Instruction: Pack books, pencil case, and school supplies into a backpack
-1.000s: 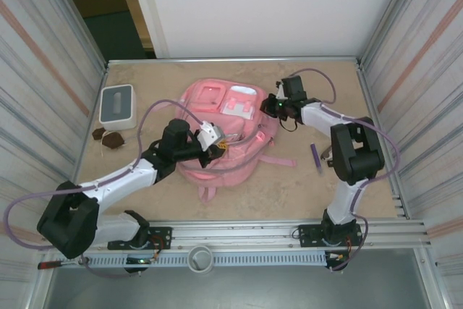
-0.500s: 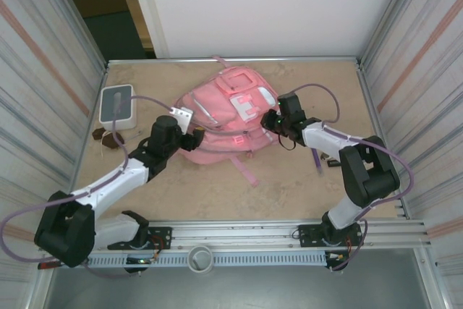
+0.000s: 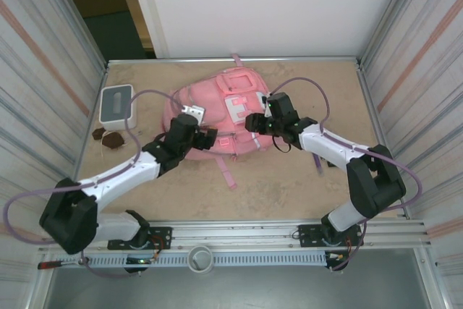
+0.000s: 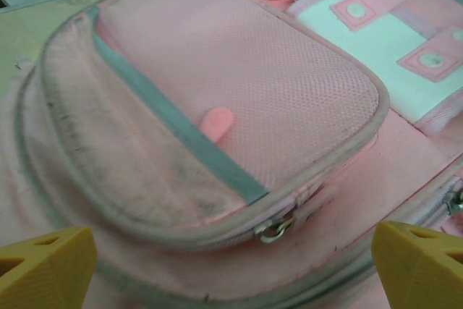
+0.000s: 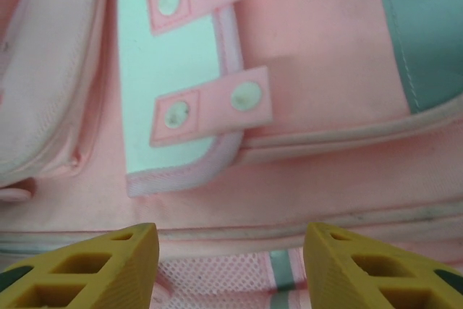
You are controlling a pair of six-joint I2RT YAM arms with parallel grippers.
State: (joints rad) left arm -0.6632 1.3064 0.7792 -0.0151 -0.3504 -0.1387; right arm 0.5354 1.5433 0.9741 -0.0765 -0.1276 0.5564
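**Ana:** Looking down from the top, we see the pink backpack (image 3: 217,106) lying on the worktop (image 3: 289,193), close to the back wall.

**Ben:** Yes, it is the biggest thing there. One strap (image 3: 226,170) pokes out toward the arms.

**Ana:** Where is the left tool (image 4: 231,258)?

**Ben:** We see it at the near left side of the backpack. Its yellow fingers (image 4: 43,260) are wide apart, and it holds nothing.

**Ana:** Just past it we see a rounded mesh pocket (image 4: 246,85) with a little zip pull (image 4: 271,231) at its edge.

**Ben:** The right tool (image 5: 231,262) is at the near right side of the backpack. Its fingers (image 5: 380,265) are apart too, but not so wide. It holds nothing either.

**Ana:** In front of it we see a pale patch (image 5: 170,70) with two pink tabs across it.

**Ben:** A white box (image 3: 118,105) sits off to the left, apart from the backpack. Small brown lumps (image 3: 107,139) lie near the box.

**Ana:** We also see a purple stick (image 3: 318,162) on the worktop, just beside the right arm.
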